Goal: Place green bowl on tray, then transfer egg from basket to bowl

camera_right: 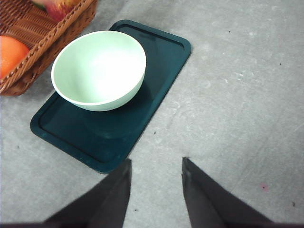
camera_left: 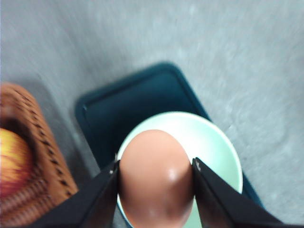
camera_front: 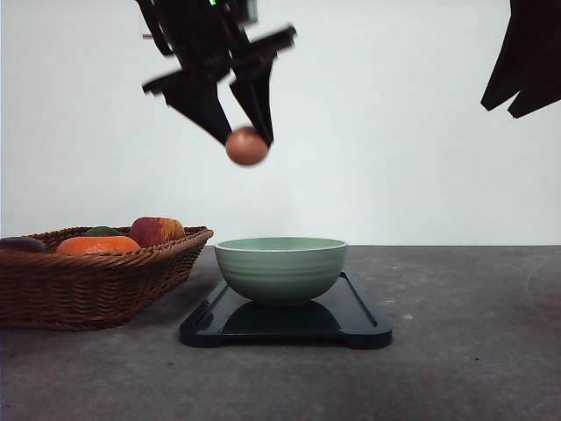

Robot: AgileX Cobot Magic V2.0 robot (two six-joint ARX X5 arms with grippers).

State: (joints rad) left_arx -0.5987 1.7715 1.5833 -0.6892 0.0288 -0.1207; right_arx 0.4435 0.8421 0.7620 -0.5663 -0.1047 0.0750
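The basket [camera_front: 92, 276] is sitting just to the left of the bowl [camera_front: 280, 267], holding an orange [camera_front: 96, 245], an apple [camera_front: 156, 231] and other produce. The bowl is resting upright on the tray [camera_front: 285, 320], toward the tray's basket end, so the first step is judged complete.

The left gripper [camera_front: 245, 140] is carrying the egg [camera_front: 246, 146] high above the bowl, slightly toward the basket side of the bowl's centre. Its jaws are clamping the egg from both sides, open only as far as the egg's width, and gripping it near the fingertips. In the left wrist view the egg [camera_left: 156, 178] is covering the near part of the bowl [camera_left: 213, 142].

Hazards, as judged from here:
- Releasing at this height is likely to crack the egg or bounce it out of the bowl.
- Releasing off-centre is risking a strike on the rim nearest the basket.
- The fingertip hold on a smooth, rounded shell is risking slippage during descent.
- Excess clamping force is risking a crushed shell.

The right gripper [camera_right: 156, 183] is hovering above the table [camera_front: 473, 351], to the right of the bowl, jaws parted and holding nothing.
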